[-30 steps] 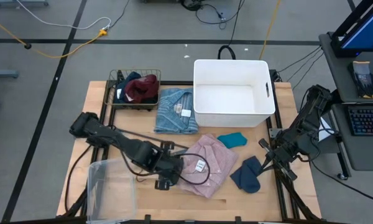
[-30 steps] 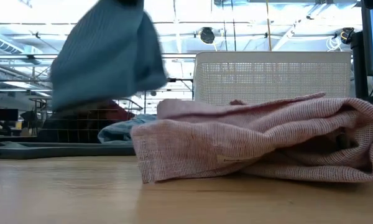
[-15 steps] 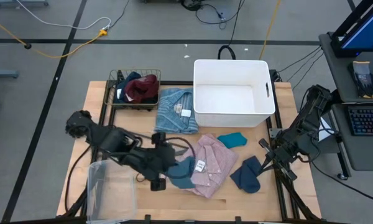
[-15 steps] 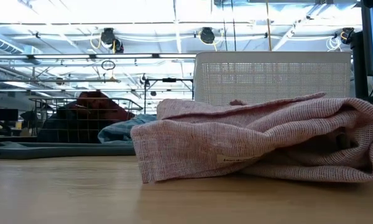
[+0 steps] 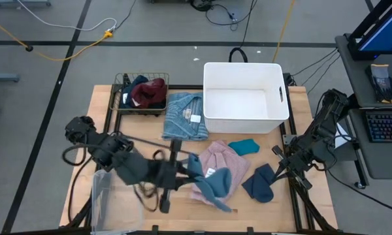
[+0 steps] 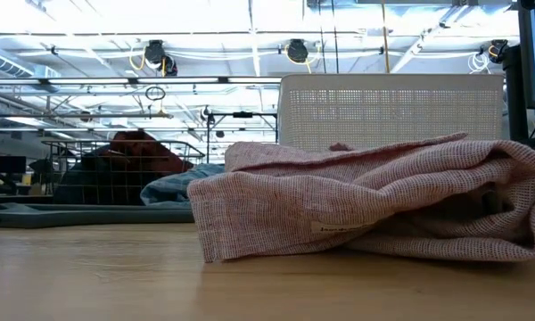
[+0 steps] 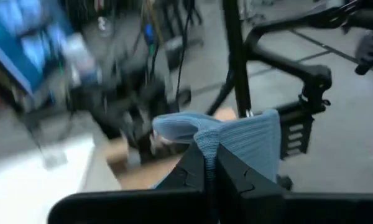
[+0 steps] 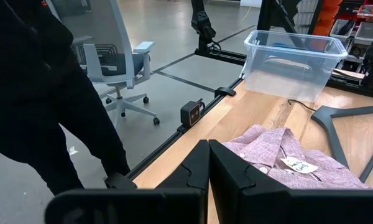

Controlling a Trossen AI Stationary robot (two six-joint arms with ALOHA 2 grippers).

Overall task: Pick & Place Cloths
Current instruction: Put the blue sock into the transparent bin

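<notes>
- High view, lower centre: left claw (image 5: 183,171) clamped on slate-blue cloth (image 5: 212,185), lifted over pink shirt (image 5: 223,166).
- Left wrist view: fingers pinched together, blue fabric (image 7: 236,138) bunched between them.
- Up and right of held cloth: white bin (image 5: 245,98), probable drop spot.
- Far right edge of tabletop (image 5: 300,202): right claw (image 5: 278,170), idle, fingers together and empty, farther off.

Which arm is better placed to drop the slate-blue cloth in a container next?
Left. The left gripper is shut on the slate-blue cloth, lifted over the pink shirt. The right gripper sits shut at the table's right edge, holding nothing.
</notes>
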